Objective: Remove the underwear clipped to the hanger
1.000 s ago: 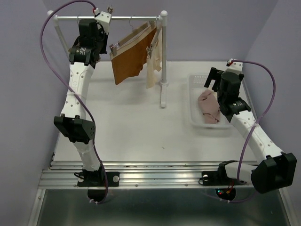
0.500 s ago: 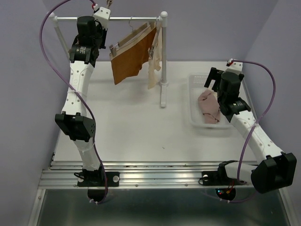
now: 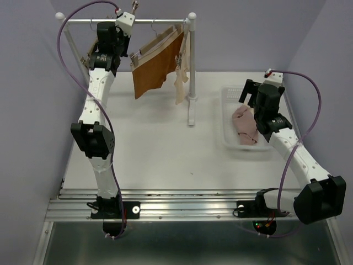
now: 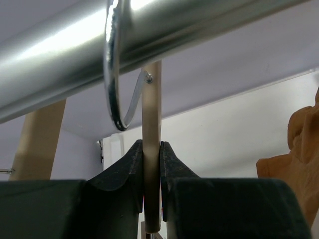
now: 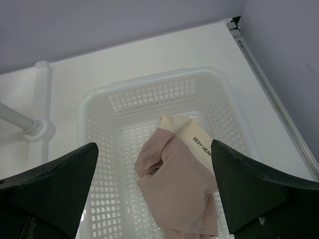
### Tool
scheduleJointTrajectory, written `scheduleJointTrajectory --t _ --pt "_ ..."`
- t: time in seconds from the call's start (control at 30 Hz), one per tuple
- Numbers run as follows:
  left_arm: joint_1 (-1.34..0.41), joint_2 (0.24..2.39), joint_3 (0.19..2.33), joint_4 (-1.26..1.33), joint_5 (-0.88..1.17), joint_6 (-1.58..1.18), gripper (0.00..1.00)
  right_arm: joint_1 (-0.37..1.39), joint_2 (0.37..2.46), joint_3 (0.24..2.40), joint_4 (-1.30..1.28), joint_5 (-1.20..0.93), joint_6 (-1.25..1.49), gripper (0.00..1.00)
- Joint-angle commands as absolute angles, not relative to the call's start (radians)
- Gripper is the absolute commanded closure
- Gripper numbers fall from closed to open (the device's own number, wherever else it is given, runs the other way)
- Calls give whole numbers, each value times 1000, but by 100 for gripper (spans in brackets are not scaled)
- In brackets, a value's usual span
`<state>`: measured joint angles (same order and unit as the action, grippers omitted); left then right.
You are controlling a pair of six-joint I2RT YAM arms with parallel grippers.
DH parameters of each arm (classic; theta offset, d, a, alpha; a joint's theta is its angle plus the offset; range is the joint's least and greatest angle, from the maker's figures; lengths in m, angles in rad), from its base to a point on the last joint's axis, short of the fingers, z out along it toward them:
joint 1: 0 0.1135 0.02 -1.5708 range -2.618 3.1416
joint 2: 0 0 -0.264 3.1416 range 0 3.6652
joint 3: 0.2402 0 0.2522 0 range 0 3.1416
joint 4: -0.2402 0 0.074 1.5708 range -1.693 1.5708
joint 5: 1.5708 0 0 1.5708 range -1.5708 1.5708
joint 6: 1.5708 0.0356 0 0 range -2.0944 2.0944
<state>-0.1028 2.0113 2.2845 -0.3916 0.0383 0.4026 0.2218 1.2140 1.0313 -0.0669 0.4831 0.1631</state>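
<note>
Three pieces counted: rust-brown underwear (image 3: pixel 153 69) and cream underwear (image 3: pixel 181 77) clipped side by side near the right end of the one rail (image 3: pixel 149 22), pinkish-beige underwear (image 3: pixel 245 126) crumpled in the single white basket (image 3: pixel 229 94) on the table (image 3: pixel 154 143). Left jaws pinched shut on a wooden hanger (image 4: pixel 151 124) just under the rail, left of the brown piece; seemingly bare. Right jaws spread wide over the basket, gripping nothing. Rack post (image 3: pixel 192 107) between hanging pieces and basket. Basket near the table's right edge; broad table surface between rack and arm bases.
</note>
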Motion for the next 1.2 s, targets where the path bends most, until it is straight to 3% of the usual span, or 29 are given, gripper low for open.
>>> scheduleJointTrajectory --t 0.0,0.1,0.2,0.3,0.4,0.5,0.53,0.87,1.03,1.17 --pt "-89 1993 2329 -319 67 411 100 215 1216 1026 -11 494 160 0" --pt "-83 1991 2303 -314 67 402 100 215 1220 1026 -11 489 156 0" --pt "-75 1991 2289 -334 96 376 92 215 1216 1026 -11 479 158 0" --pt "-74 1965 2260 -328 106 350 72 215 1210 1023 -11 468 161 0" --pt "-74 1924 2214 -302 109 321 59 215 1203 1020 -11 460 164 0" --pt "-74 1881 2203 -298 107 279 29 215 1189 1014 -9 445 166 0" --pt "-74 1870 2195 -293 112 256 1 215 1186 1012 -11 439 167 0" --pt "-74 1597 1947 -128 94 115 1 215 1147 997 20 391 175 0" --pt "-75 1433 1732 49 195 95 1 215 1117 976 40 377 178 0" --pt "-77 1379 1678 69 331 57 1 215 1103 966 49 368 181 0"
